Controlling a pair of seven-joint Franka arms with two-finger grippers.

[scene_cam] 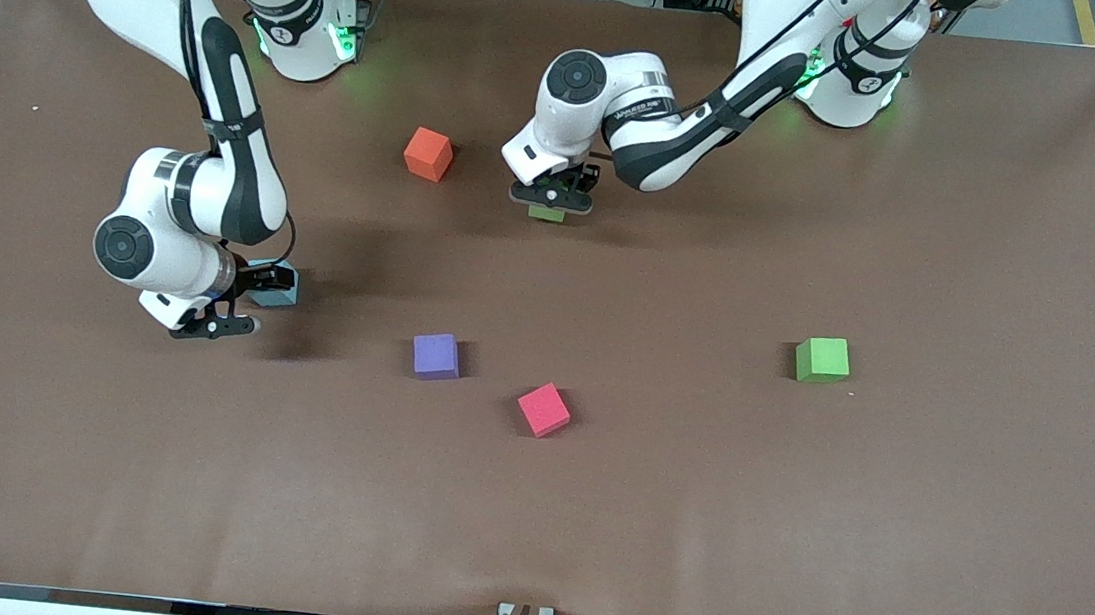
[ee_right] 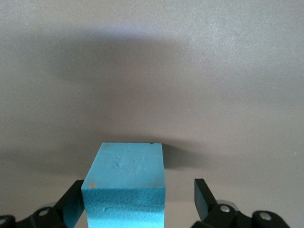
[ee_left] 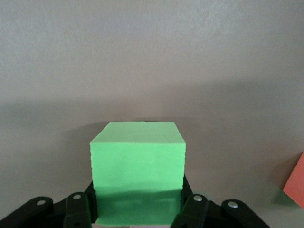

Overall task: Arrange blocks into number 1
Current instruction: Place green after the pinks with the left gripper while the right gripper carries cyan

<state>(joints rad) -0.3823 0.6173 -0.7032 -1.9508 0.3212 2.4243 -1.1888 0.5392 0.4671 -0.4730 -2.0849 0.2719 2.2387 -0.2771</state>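
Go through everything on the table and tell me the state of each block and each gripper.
Left gripper: shut on a green block, low over the table.
Right gripper: open around the sky blue block, one finger touching it.
Orange block: loose on the table.
Purple block: loose.
Red block: loose.
Second green block: loose.

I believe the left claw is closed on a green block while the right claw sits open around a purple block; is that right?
Not quite: the block between the right claw's fingers is sky blue, as the right wrist view shows. The left claw does grip a green block.
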